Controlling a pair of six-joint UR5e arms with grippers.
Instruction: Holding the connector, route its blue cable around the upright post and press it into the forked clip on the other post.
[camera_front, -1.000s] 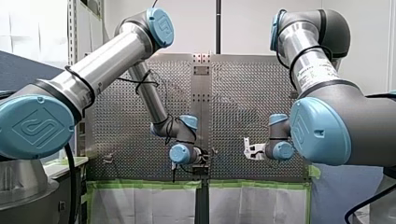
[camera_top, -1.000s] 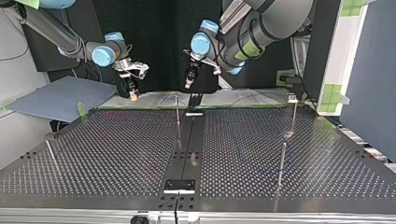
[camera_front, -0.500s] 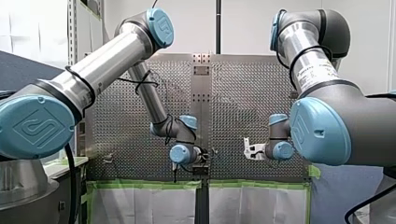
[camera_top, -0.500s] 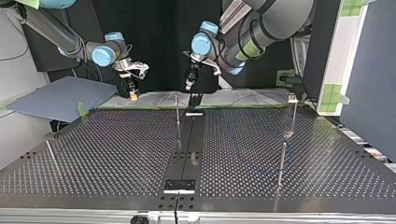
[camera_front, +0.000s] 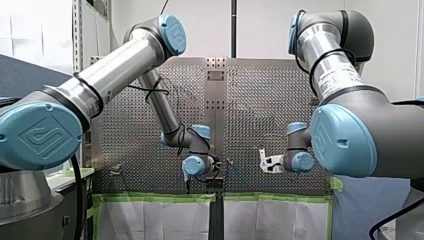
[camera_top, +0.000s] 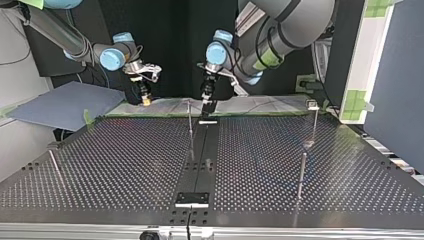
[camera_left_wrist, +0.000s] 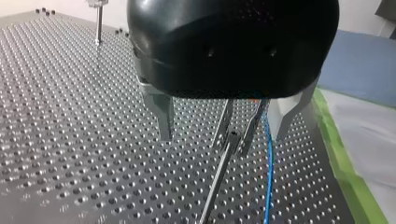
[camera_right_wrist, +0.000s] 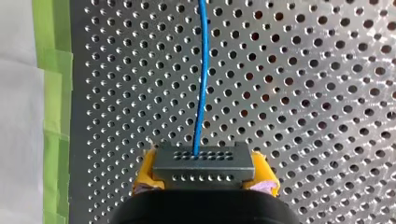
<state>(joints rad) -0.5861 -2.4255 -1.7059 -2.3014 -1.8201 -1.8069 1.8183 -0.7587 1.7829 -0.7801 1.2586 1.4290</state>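
In the right wrist view my right gripper (camera_right_wrist: 203, 179) is shut on a grey connector (camera_right_wrist: 204, 162), held between its yellow pads (camera_right_wrist: 145, 173). The blue cable (camera_right_wrist: 201, 79) runs straight ahead from the connector over the perforated plate. In the left wrist view my left gripper (camera_left_wrist: 223, 136) is open, its metal fingers (camera_left_wrist: 162, 114) standing on either side of the forked clip (camera_left_wrist: 232, 140) on a thin post. The blue cable (camera_left_wrist: 268, 163) lies just beside the fork, near one finger. In the top view my left gripper (camera_top: 206, 97) hangs by the back centre post (camera_top: 190, 122), and my right gripper (camera_top: 146, 101) is further to the left.
More thin posts stand on the perforated table (camera_top: 125, 160): two at the top view's right (camera_top: 301, 175) (camera_top: 314, 122) and a leaning one at its left (camera_top: 55, 166). A black centre strip (camera_top: 200, 165) runs down the middle. Green tape (camera_right_wrist: 51, 93) lines the table's edge.
My left gripper has come down and turned over the back centre post in the top view. My right gripper shifted slightly to that view's right, still holding the connector.
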